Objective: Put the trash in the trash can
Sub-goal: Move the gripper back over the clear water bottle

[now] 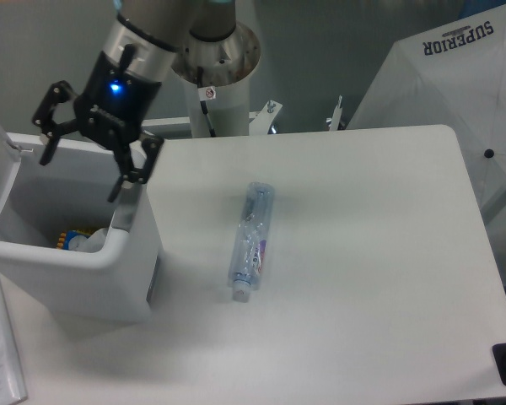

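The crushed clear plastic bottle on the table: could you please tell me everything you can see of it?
The crushed clear plastic bottle is long, see-through and dented, with a blue-purple label around its lower half. It lies flat on the white table, near the middle, its length running nearly top to bottom of the picture. What looks like its neck end points towards the near edge. Only the table touches it. The black two-finger gripper hangs open, well away, over the pale grey-white trash can.

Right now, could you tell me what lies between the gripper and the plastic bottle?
In the camera view, only the trash can's right wall and bare table separate the open gripper from the bottle.
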